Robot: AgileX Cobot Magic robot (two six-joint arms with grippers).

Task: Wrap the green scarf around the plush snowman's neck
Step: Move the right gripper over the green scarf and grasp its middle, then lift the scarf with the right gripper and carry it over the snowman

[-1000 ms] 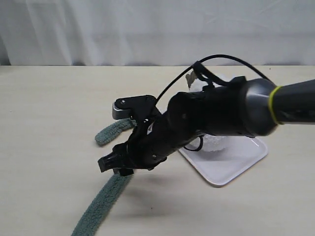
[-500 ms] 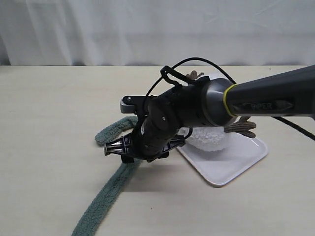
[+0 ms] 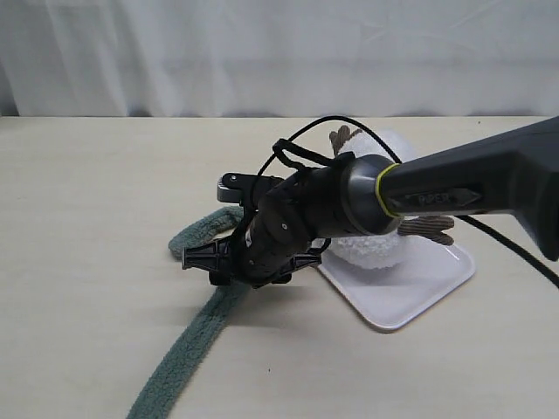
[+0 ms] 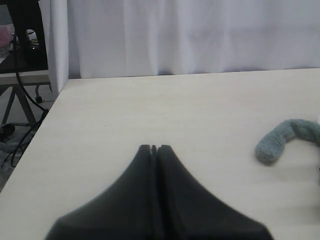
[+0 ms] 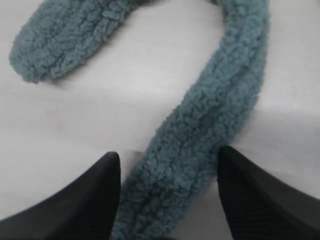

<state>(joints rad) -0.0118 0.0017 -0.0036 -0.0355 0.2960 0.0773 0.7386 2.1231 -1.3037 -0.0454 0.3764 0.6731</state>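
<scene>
Right wrist view: green scarf [image 5: 220, 100] btwn wide jaws of right gripper [image 5: 167, 156], prob. not touching.

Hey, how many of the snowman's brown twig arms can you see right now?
2. One twig arm pokes up behind the robot arm; the other twig arm sticks out beneath it, over the white tray. The plush snowman is mostly hidden.

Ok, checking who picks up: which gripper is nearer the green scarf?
Right. The right gripper straddles the green scarf, jaws open; the left gripper sits shut, well aside.
</scene>
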